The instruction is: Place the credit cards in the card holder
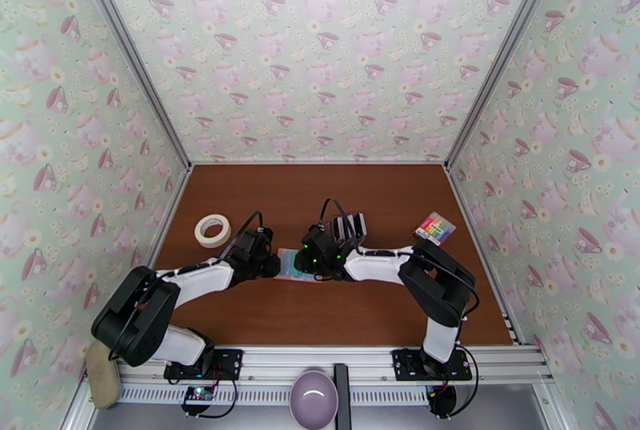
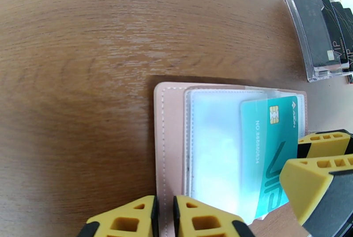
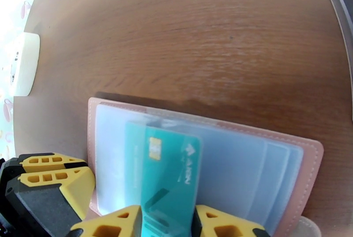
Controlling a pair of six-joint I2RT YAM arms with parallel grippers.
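Yellow-fingered right hand (image 3: 167, 227) grips the card (image 3: 170, 167) by its near end; the long axis points straight away, far end partly inside a sleeve (image 3: 238, 163) of the holder (image 3: 311, 154) on the table (image 3: 198, 35). The left hand (image 2: 164, 218) is closed on the holder's pink edge.

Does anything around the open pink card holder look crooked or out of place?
One thing: the teal plastic card sits only partly under a clear sleeve of the open pale pink card holder, its end sticking out past the holder's edge between the right gripper's fingers. Nothing looks damaged.
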